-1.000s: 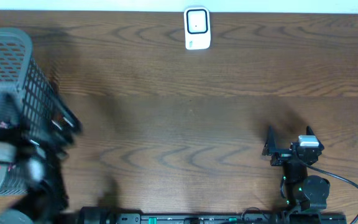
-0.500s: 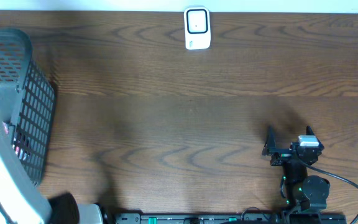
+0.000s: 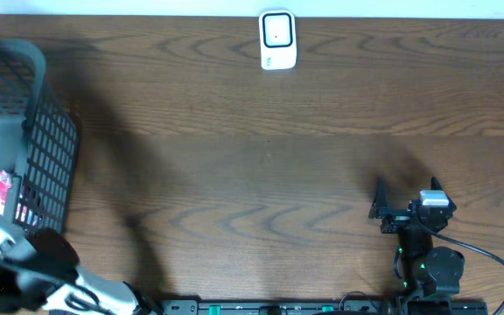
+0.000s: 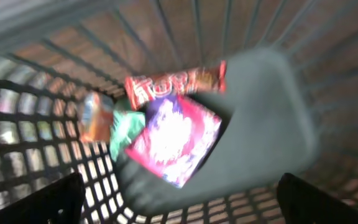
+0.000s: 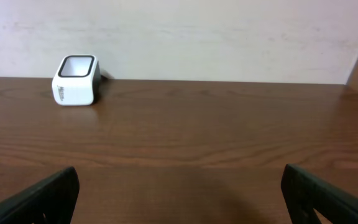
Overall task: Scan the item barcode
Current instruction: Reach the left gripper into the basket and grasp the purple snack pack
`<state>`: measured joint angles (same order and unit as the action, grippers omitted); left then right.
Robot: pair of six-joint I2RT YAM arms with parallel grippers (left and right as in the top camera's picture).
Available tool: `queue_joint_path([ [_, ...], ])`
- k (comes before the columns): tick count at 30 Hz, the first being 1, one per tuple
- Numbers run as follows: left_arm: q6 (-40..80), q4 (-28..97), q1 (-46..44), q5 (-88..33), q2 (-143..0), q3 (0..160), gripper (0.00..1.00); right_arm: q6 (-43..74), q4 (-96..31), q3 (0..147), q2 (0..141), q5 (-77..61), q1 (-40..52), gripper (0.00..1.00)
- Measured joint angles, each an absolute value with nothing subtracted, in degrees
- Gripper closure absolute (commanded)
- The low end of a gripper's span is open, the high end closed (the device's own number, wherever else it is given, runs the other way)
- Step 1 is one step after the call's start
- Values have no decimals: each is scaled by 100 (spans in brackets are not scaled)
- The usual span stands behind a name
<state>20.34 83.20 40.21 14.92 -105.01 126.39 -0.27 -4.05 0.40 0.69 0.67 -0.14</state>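
Your wide-open left claw (image 4: 180,206) hangs over the basket (image 3: 51,144); pinch the pink packet (image 4: 174,140), likely light, crinkly and slippery, by an edge seam.

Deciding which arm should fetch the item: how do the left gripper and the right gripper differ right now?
The left gripper hangs above the grey basket, looking down on snack packets; the right gripper sits low over the table, facing the white scanner. The left gripper's view is blurred; the right gripper's is sharp. Both are open and hold nothing.
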Motion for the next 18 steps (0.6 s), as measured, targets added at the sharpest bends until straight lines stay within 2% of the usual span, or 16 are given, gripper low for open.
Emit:
queue_joint_path([
  [8, 1918, 8501, 4058, 1367, -11415, 11815, 2, -27, -405, 40, 69, 67, -14, 1],
  [18, 1820, 7330, 4298, 1496, -11439, 9802, 2, -27, -405, 40, 69, 67, -14, 1],
])
